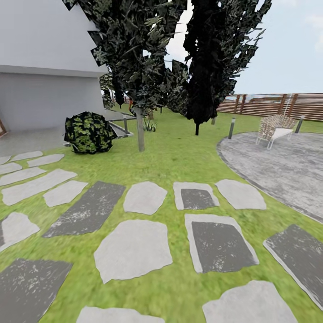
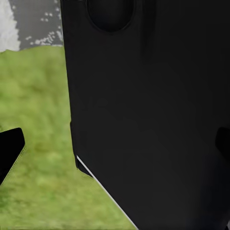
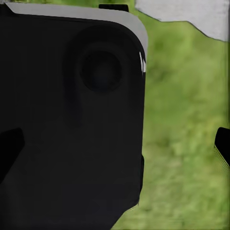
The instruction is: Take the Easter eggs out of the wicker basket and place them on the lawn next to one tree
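The three Easter eggs and the wicker basket are out of view. The lawn point(image 1: 175, 157) spreads ahead of me in the garden, closed at the back right by a brown slatted fence point(image 1: 273, 104). A tree point(image 1: 140, 132) with a thin pale trunk and a dark leafy crown stands left of centre, some way off. My left gripper point(image 2: 115, 148) is open, its dark fingertips point(image 2: 10, 152) wide apart over grass and a black part of my own body. My right gripper point(image 3: 115, 143) is open too, one fingertip point(image 3: 223, 143) over grass.
Flat stepping stones point(image 1: 133, 249) cross the grass in front of me. An all-black columnar tree point(image 1: 204, 67) stands behind the pale-trunked one. A round bush point(image 1: 89, 132) and the house wall point(image 1: 40, 67) are at left. A paved circle point(image 1: 278, 166) with a wicker chair point(image 1: 276, 129) lies at right.
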Available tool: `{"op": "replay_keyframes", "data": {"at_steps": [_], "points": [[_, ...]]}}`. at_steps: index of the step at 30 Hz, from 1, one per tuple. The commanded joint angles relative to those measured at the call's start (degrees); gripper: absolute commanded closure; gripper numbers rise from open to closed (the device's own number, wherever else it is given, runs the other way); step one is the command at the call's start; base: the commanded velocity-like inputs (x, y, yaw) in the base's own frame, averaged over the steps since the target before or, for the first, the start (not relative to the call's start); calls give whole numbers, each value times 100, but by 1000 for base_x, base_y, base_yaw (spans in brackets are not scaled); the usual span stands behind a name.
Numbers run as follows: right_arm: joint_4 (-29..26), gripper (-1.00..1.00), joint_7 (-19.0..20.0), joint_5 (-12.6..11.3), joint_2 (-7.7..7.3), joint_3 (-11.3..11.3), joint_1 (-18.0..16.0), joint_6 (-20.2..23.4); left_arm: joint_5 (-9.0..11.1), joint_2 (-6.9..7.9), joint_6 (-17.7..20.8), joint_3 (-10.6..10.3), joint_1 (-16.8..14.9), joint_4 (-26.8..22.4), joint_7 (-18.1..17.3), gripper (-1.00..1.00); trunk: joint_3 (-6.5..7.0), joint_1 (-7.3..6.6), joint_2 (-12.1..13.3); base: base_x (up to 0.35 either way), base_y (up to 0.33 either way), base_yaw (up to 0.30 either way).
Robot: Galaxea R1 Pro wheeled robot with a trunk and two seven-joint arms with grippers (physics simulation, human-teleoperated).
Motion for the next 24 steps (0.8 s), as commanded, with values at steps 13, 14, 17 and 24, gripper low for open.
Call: {"op": "replay_keyframes", "data": {"at_steps": [13,14,17,24], "points": [[3,-100,-1,4,0,7,-3,-2,3,0,2,1,4,-13,1,-100,-4,4,-2,342,0,-73],[3,-100,-2,5,0,4,-3,-2,3,0,1,1,4,-13,0,-100,-4,4,-2,342,0,-211],[3,-100,-2,4,0,0,-3,-2,1,0,2,1,4,-13,-1,-100,-4,4,-2,342,0,-74],[3,-100,-3,3,0,-1,-3,-2,-2,0,0,1,4,-13,-2,-100,-4,4,-2,342,0,-9]]}}
